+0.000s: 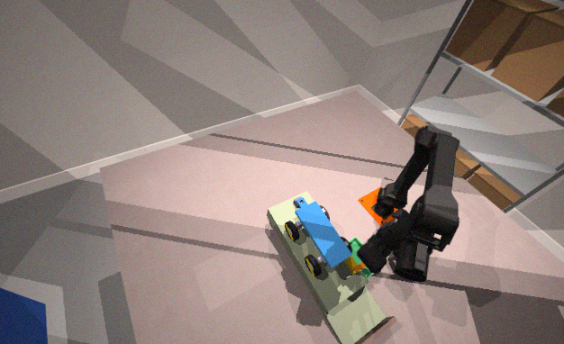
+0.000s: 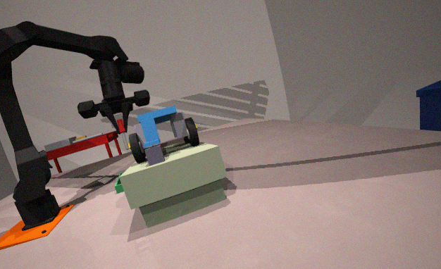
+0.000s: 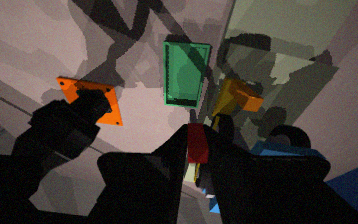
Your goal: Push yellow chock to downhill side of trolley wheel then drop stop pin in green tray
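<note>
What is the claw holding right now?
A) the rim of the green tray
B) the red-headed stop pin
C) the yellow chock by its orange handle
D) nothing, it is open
B: the claw is shut on the red head of the stop pin, while the green tray and the chock sit apart, beyond the fingertips.

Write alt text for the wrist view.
The gripper is shut on the red-headed stop pin, held above the floor. Ahead lies the green tray, with the chock's orange handle to its right.
</note>
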Tool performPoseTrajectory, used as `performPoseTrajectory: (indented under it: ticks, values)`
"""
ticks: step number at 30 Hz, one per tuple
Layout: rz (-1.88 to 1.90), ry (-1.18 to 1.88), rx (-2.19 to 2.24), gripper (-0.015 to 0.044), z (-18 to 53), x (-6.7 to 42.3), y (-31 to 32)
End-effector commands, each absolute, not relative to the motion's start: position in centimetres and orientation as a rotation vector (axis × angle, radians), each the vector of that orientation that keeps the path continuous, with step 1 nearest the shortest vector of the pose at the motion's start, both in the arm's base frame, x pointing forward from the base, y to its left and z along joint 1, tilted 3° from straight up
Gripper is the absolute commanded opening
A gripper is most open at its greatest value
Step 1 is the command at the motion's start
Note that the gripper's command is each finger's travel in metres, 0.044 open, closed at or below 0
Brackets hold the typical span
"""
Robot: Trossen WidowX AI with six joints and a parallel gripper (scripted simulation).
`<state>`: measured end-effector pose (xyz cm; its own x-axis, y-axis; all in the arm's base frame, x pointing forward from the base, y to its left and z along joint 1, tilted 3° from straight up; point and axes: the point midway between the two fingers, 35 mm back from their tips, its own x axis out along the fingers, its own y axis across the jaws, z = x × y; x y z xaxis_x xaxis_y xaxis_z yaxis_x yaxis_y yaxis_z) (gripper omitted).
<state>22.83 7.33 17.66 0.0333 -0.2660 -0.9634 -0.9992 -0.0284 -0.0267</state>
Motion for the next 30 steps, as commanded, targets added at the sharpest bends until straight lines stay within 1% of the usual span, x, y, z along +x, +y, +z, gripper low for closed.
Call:
performPoseTrajectory:
  ticks: [1, 30]
  values:
    - [1.147, 1.312, -1.499, 0.0000, 17.66, 22.76, 7.22]
    - [1.827, 0.630, -2.029, 0.0000, 17.70, 22.63, 6.69]
